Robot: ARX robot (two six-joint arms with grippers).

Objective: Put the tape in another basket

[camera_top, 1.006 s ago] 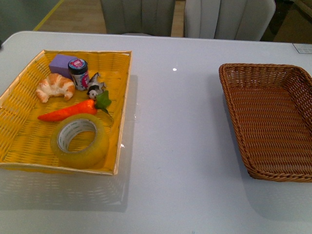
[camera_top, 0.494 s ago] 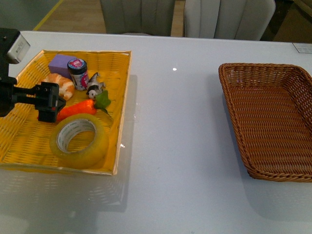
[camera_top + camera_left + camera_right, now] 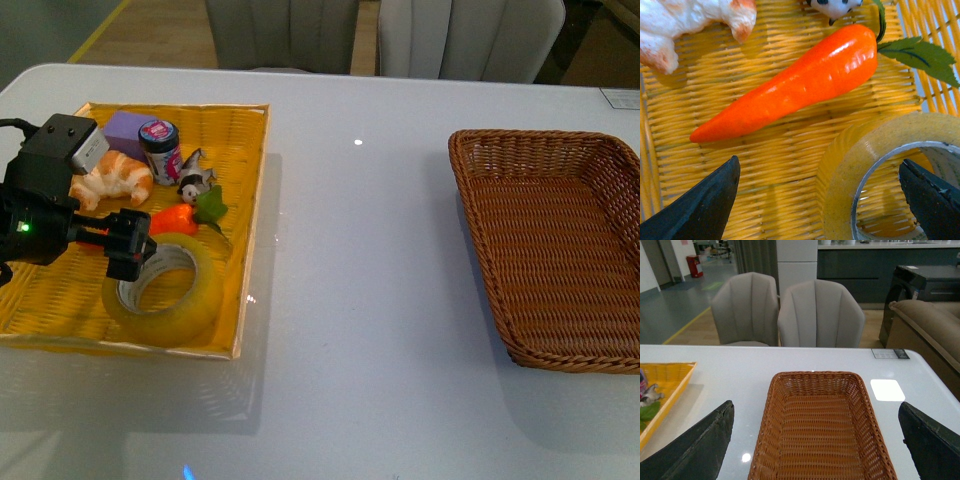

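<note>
The tape, a wide yellowish translucent roll with a white core, lies flat in the near right corner of the bright yellow basket. My left gripper is open, hovering over the tape's far rim. In the left wrist view its fingers straddle one wall of the tape, one finger over the hole and the other outside. The dark brown wicker basket stands at the right with nothing in it. My right gripper is open on the near side of the brown basket; it is out of the front view.
In the yellow basket lie an orange toy carrot with green leaves, a croissant, a purple block, a small dark jar and a small black-and-white figure. The carrot lies just beyond the tape. Grey chairs stand behind the table.
My left arm came into view from the left, then moved right and nearer, from over the carrot and croissant to over the tape's far rim. Tape and baskets have not moved.
</note>
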